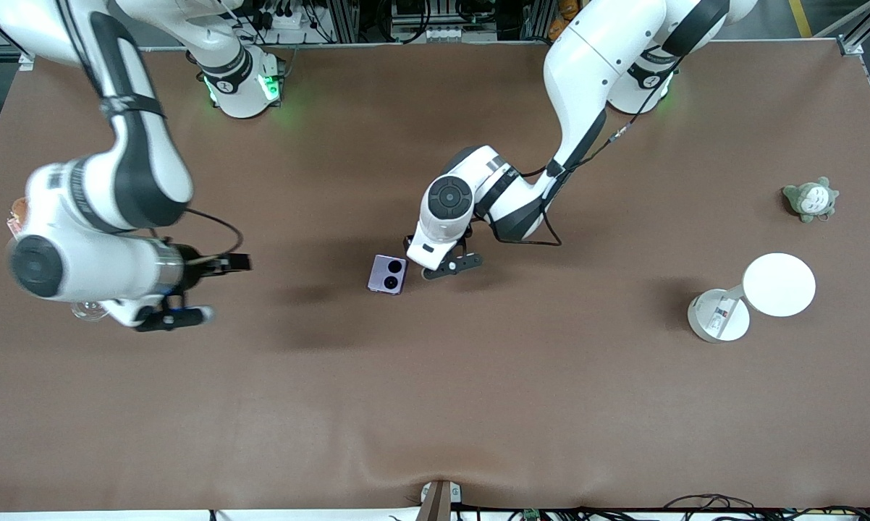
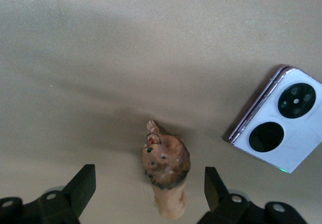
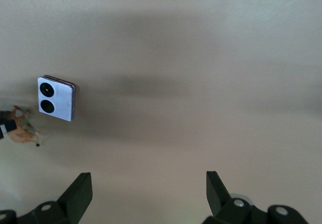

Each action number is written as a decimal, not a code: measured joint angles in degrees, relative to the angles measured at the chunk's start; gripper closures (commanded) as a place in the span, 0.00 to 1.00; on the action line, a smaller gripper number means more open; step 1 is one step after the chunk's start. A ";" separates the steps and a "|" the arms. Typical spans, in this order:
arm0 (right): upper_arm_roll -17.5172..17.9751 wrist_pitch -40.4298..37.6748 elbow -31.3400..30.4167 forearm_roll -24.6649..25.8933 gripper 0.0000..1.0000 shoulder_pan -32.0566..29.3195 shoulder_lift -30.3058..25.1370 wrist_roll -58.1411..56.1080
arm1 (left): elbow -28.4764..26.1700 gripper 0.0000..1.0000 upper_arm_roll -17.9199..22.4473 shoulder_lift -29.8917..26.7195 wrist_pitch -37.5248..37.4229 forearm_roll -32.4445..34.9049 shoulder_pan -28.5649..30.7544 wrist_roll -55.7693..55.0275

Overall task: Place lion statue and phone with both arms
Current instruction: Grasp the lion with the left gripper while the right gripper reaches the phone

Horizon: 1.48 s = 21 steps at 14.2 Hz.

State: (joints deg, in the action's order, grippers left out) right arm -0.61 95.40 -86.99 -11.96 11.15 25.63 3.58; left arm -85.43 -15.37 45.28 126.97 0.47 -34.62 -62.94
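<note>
Lavender phone [image 1: 387, 274] lies beside lion statue [image 2: 166, 171]; bare tabletop [image 1: 435, 405] surrounds both.

No readable text anywhere; the label on the white round stand [image 1: 719, 316] is too small to read.

Left hand [image 2: 146, 191] fingers spread around lion statue [image 2: 166, 171]; phone [image 2: 276, 118] beside.

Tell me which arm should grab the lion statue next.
Left. The left gripper hangs open right over the lion statue; the right gripper is moving, open and still away from the phone.
</note>
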 measured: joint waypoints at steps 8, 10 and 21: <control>0.09 13.06 0.00 -0.71 0.00 8.12 8.43 15.73 | 0.00 0.36 0.11 1.41 2.54 0.01 -0.16 -6.41; 0.09 14.93 0.00 -0.71 0.00 9.86 9.64 21.73 | 0.03 0.46 0.11 1.41 2.62 0.01 -0.20 -7.16; 0.08 23.03 -0.01 0.31 0.00 17.56 13.52 31.02 | 1.38 0.87 0.87 0.75 2.12 1.05 0.90 -7.97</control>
State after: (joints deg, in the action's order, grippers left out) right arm -0.53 118.43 -87.00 -11.65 28.72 39.15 34.60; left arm -84.05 -14.50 46.03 129.09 1.52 -33.72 -70.91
